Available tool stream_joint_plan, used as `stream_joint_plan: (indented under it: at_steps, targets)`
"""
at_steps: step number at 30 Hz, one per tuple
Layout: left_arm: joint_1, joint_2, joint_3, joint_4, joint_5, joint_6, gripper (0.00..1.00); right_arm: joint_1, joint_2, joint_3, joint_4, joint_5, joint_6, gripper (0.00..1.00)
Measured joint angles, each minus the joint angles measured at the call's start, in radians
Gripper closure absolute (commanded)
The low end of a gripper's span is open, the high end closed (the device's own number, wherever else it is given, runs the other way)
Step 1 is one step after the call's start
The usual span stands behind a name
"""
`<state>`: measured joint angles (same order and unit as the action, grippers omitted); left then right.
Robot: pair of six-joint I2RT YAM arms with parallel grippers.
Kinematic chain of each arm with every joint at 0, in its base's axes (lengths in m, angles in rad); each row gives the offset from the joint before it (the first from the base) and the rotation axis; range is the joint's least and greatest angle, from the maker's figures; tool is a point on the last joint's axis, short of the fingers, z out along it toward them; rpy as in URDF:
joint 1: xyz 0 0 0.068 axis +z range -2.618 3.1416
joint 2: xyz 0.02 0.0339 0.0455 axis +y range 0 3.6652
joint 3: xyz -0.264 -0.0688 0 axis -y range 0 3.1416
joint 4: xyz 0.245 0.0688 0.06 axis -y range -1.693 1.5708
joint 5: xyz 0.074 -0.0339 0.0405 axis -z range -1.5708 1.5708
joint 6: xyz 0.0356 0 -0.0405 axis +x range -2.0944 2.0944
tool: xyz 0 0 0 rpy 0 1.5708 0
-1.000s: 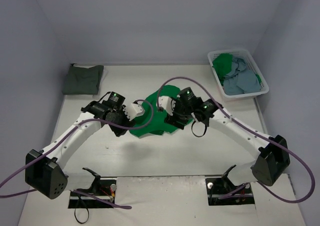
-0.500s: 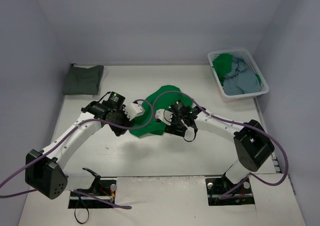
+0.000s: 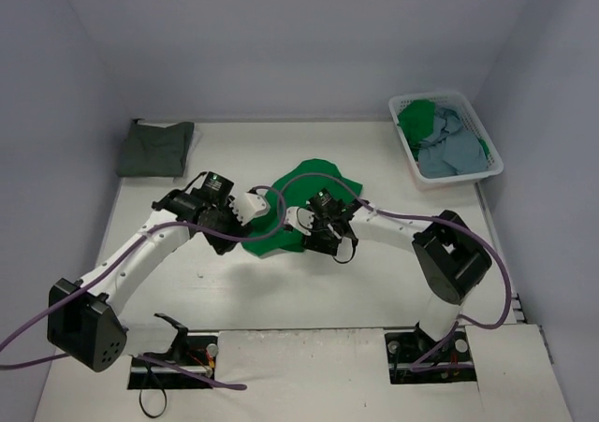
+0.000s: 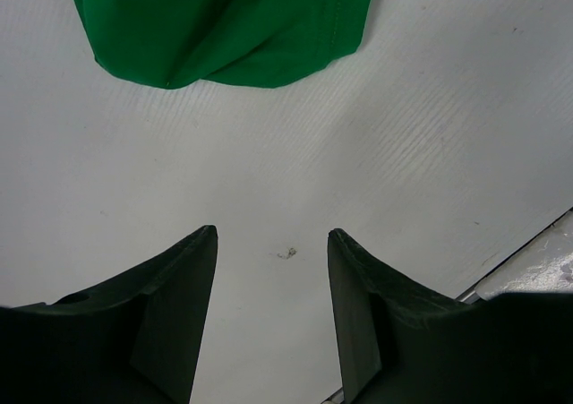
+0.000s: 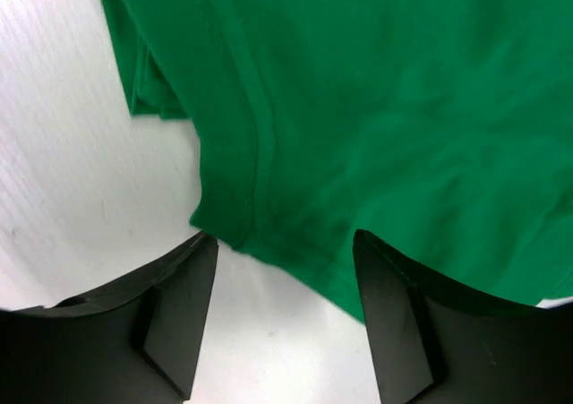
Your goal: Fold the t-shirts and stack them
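Observation:
A bright green t-shirt (image 3: 304, 197) lies crumpled at the middle of the table. My left gripper (image 3: 234, 240) is open and empty at its near left edge; in the left wrist view (image 4: 271, 243) it is over bare table, with the shirt's edge (image 4: 224, 28) ahead of it. My right gripper (image 3: 323, 237) is open at the shirt's near edge; in the right wrist view (image 5: 286, 243) its jaws straddle the hem (image 5: 269, 234), holding nothing. A folded dark grey-olive t-shirt (image 3: 156, 148) lies at the back left. The white t-shirt is out of view.
A white plastic basket (image 3: 430, 95) at the back right holds a light blue t-shirt (image 3: 449, 151) and another green cloth (image 3: 415, 118). Purple cables loop over both arms. Walls close the table on three sides.
The right arm has folded in and its gripper has moved down toward the near edge of the green shirt. The shirt's outline has not shifted. The left arm has hardly moved.

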<state>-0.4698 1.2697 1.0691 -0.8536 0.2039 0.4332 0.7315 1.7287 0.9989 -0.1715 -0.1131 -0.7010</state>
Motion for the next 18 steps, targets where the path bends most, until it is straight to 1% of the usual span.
stream_joint_plan:
  at_steps: [1,2,3,5,6,13,18]
  targets:
    - [0.0,0.0,0.0,0.0,0.0,0.0,0.53,0.003,0.005,0.004,0.004,0.0,-0.001,0.47]
    - [0.001,0.0,0.0,0.002,0.0,0.0,0.53,0.004,0.008,0.006,0.013,-0.002,0.0,0.53]
    - [0.001,0.0,0.0,0.002,0.0,0.0,0.53,0.006,0.015,0.008,0.018,-0.003,-0.002,0.72]
    - [0.001,0.0,0.0,0.005,0.0,0.0,0.53,0.01,0.026,0.014,0.023,-0.006,-0.002,0.93]
    - [0.002,0.0,0.0,0.006,0.0,0.0,0.53,0.01,0.034,0.016,0.026,-0.006,-0.002,1.0]
    - [0.002,0.031,-0.002,0.027,0.0,0.0,0.53,0.009,0.023,0.019,0.029,0.019,0.013,1.0]
    - [0.002,0.073,-0.002,0.07,0.0,0.0,0.53,-0.033,-0.093,0.03,0.009,0.037,0.032,1.0]
